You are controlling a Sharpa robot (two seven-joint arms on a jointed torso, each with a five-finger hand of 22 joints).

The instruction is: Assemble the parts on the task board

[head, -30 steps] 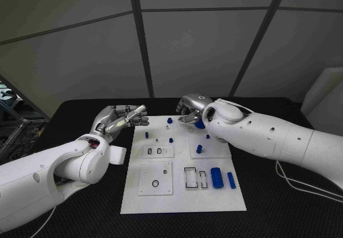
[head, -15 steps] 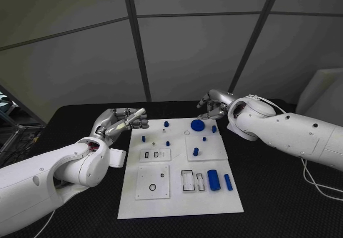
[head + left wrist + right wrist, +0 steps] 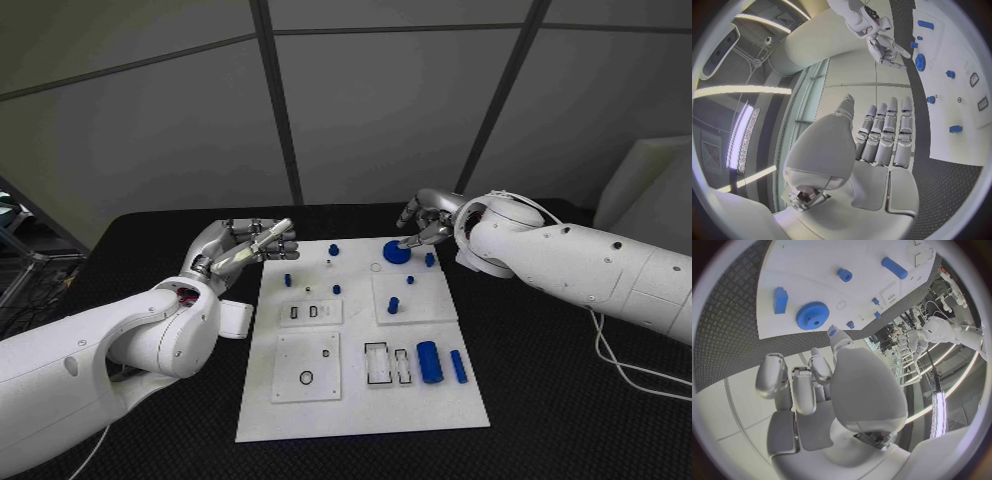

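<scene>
The white task board (image 3: pixel 361 400) lies in the middle of the black table. A blue gear (image 3: pixel 397 251) lies flat near its far edge, with a blue block (image 3: pixel 430 260) beside it. My right hand (image 3: pixel 430 222) hovers just right of the gear, fingers apart and pointing down, with nothing in them; the right wrist view shows the gear (image 3: pixel 812 315) beyond its fingertips (image 3: pixel 773 371). My left hand (image 3: pixel 245 245) floats off the board's far left corner, fingers straight and holding nothing. A thick blue cylinder (image 3: pixel 430 359) and a slim blue bar (image 3: pixel 459 366) lie at the near right.
Short blue pegs (image 3: pixel 336 289) stand in the board's far half, one (image 3: pixel 394 307) on a raised white plate. Rectangular slots (image 3: pixel 382 362) and an oval slot (image 3: pixel 307 377) open in the near plates. A cable (image 3: pixel 635 372) trails over the table at right.
My right hand has drawn off the blue gear toward the right, uncovering it, then eased back a little toward it. The left hand has stayed put.
</scene>
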